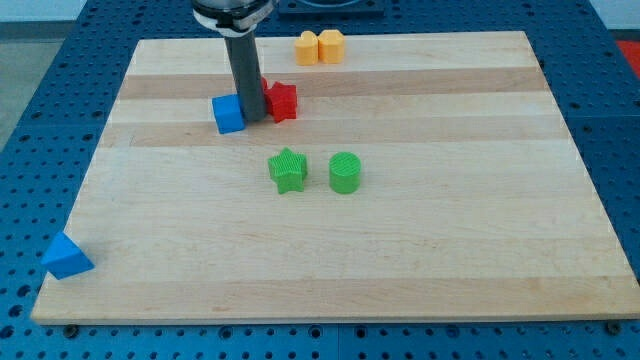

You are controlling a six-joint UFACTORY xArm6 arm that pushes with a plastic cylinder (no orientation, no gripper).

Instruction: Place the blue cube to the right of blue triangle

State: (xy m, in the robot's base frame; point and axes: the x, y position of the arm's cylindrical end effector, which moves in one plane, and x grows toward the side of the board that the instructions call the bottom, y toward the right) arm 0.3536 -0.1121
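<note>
The blue cube (pixel 228 114) sits on the wooden board (pixel 400 260) in the upper left part of the view. My tip (pixel 252 120) stands right beside the cube's right side, touching or nearly touching it, between the cube and a red block (pixel 283 101). The blue triangle (pixel 66 256) lies far away at the board's lower left corner, partly over the edge. The rod hides part of the red block.
A green star (pixel 288 170) and a green cylinder (pixel 345 172) sit near the board's middle. Two yellow-orange blocks (pixel 318 47) stand side by side at the view's top edge of the board. A blue perforated table surrounds the board.
</note>
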